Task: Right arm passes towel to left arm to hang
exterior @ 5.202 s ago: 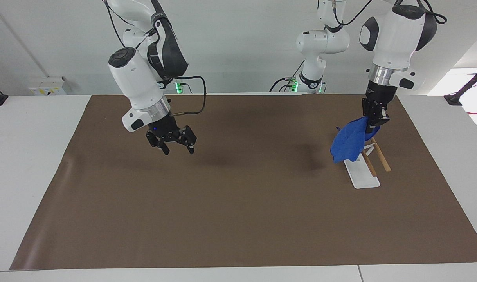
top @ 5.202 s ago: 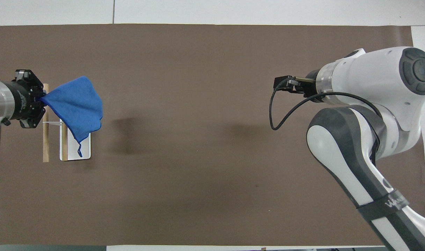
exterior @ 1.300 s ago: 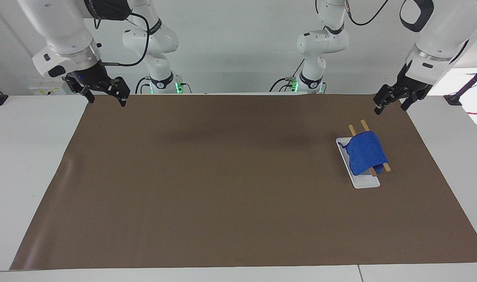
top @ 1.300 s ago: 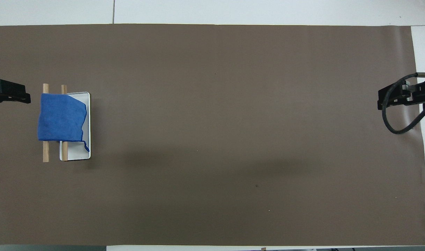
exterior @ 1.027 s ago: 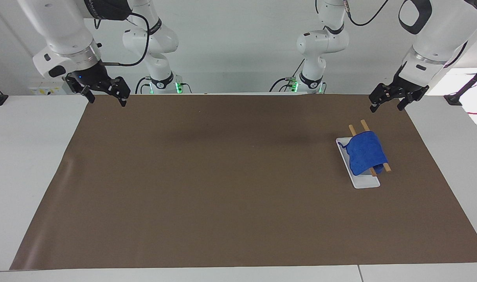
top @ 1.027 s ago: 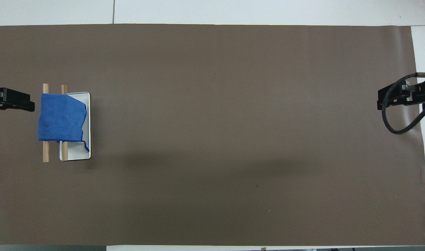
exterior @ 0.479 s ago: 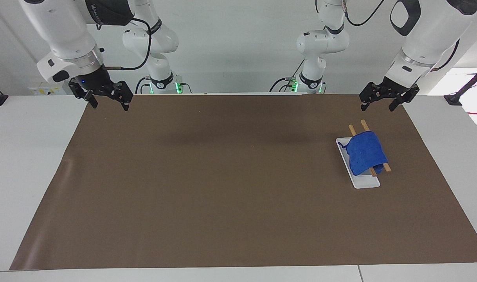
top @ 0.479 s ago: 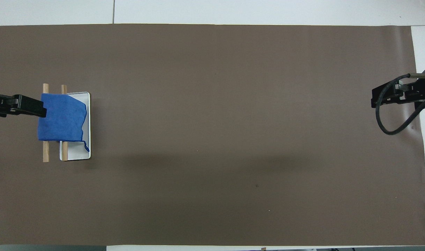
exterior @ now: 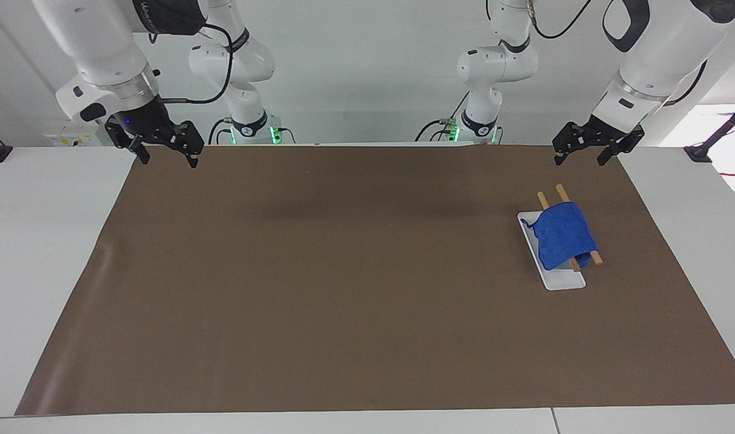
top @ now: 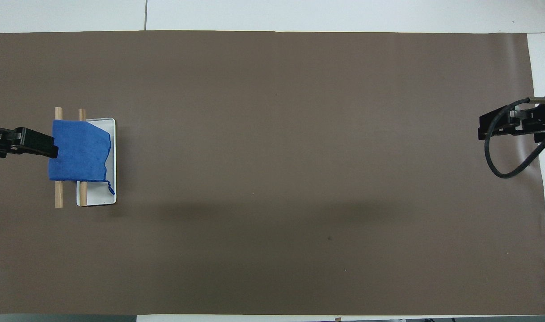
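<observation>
The blue towel [exterior: 562, 240] hangs draped over the two wooden rails of a small rack with a white base [exterior: 559, 279], at the left arm's end of the brown mat; it also shows in the overhead view [top: 79, 151]. My left gripper [exterior: 580, 159] is open and empty, raised over the mat's edge near the robots, clear of the rack; in the overhead view its tip [top: 28, 142] overlaps the towel's edge. My right gripper [exterior: 166, 157], with its blue light, is open and empty, raised over the mat's corner at the right arm's end [top: 500, 126].
The brown mat [exterior: 343, 271] covers most of the white table. The rack's wooden rails [top: 58, 197] stick out past the towel. A black cable [top: 500, 165] loops from the right wrist.
The left gripper let go of the towel, which now hangs on the rack, and rose away. Both arms drew back toward their bases. In the last second both grippers shifted only slightly.
</observation>
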Robot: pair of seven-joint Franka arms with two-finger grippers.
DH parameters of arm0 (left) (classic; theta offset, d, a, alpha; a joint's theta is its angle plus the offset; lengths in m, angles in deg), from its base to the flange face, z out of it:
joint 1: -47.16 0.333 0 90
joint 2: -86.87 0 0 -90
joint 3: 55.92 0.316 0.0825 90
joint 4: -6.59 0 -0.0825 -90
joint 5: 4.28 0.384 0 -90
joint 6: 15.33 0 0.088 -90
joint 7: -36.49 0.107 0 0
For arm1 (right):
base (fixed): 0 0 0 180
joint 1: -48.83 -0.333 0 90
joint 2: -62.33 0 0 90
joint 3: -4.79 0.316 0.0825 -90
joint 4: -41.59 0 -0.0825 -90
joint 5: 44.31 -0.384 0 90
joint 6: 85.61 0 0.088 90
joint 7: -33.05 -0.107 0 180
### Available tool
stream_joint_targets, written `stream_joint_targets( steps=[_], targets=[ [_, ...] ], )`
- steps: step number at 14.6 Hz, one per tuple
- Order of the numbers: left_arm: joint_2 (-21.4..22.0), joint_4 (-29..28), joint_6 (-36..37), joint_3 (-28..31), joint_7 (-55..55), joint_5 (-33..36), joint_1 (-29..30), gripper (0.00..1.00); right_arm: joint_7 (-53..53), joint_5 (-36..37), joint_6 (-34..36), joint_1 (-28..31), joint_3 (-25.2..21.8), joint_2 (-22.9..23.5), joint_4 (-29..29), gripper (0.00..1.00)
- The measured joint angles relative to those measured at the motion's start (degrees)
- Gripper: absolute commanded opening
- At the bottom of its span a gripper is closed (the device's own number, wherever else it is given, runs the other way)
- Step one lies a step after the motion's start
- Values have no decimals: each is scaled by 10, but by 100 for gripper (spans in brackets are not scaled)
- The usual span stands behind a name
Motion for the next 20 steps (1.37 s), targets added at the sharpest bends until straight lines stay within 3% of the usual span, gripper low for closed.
stream_joint_targets(
  steps=[17, 20],
  targets=[
    [0, 7, -3, 3, 0, 0, 0, 100, 0, 0, 0, 0, 0, -1, 1, 100],
    [0, 7, -3, 25, 0, 0, -20, 100, 0, 0, 0, 0, 0, -1, 1, 100]
  ],
)
